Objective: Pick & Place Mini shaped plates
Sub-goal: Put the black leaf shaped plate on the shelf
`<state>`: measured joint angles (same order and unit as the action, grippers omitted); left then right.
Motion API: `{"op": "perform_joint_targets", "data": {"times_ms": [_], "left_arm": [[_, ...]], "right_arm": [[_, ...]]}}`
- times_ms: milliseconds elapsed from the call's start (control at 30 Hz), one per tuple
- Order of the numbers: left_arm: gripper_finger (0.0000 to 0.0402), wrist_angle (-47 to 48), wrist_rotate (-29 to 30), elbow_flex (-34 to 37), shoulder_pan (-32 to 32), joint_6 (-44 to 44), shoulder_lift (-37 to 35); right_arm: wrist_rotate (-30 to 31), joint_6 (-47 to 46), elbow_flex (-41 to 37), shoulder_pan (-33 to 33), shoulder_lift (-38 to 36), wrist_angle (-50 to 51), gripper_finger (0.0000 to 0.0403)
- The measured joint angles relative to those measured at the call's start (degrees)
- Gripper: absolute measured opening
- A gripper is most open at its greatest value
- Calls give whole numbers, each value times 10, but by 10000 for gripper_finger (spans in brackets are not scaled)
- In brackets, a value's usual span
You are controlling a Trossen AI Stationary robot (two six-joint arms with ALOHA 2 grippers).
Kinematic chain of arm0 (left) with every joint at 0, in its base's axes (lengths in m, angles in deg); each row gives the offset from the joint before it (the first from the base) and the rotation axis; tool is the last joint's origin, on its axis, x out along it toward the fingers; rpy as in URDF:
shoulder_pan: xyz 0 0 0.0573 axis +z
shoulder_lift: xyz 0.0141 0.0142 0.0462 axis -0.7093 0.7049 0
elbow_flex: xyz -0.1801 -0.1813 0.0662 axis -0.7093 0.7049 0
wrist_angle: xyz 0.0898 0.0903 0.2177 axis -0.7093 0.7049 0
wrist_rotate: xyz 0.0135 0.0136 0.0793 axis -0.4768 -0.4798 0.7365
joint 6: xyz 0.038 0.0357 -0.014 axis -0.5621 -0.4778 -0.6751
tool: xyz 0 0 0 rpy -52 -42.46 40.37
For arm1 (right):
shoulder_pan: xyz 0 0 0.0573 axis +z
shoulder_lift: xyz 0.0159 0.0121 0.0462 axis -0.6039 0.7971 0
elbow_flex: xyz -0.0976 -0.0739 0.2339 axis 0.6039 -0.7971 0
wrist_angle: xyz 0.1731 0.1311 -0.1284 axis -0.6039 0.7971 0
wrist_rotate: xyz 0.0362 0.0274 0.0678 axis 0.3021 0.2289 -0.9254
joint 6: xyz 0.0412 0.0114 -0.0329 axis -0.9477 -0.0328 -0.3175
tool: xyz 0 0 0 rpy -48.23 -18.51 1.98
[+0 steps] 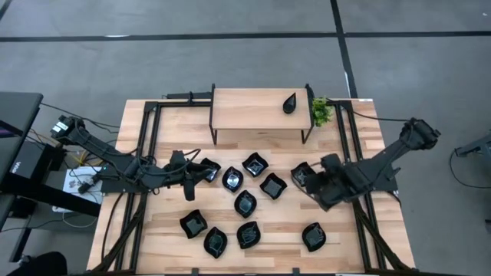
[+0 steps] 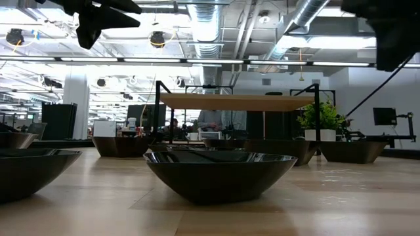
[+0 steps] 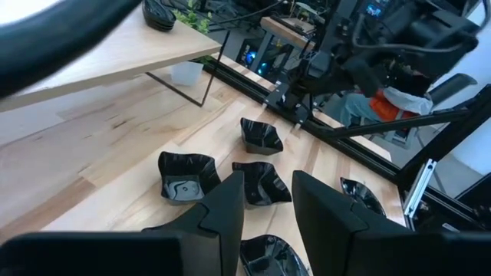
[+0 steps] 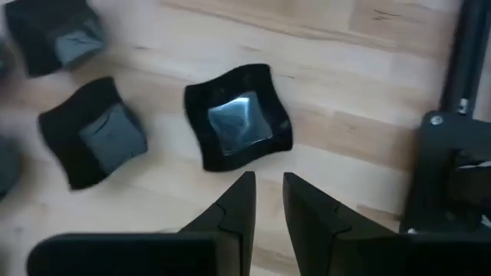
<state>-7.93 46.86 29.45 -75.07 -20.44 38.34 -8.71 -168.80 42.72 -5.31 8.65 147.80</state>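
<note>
plates point(image 1: 245, 204) across table point(image 1: 230, 161), a stack apparently on shelf point(image 1: 249, 109)

Bright overhead light, blurred wrist view

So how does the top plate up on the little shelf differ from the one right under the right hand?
The shelf plate is teardrop-shaped, tapering to a point; the plate under the right hand is a wavy-edged square. The shelf plate sits raised on the wooden shelf, atop a stack, beside the plant; the square plate lies on the tabletop among other dishes, just ahead of the right hand, which is not touching it. Both are small, glossy and black.
</note>
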Motion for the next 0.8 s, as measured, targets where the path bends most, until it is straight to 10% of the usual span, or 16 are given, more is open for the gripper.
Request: {"op": "perform_joint_targets", "data": {"times_ms": [433, 800], "left_arm": [[113, 0, -26, 0, 0, 0, 0], [113, 2, -27, 0, 0, -3, 0]], "right_arm": [[-138, 327, 1, -19, 48, -314, 63], [-259, 118, 0, 84, 70, -242, 64]]}}
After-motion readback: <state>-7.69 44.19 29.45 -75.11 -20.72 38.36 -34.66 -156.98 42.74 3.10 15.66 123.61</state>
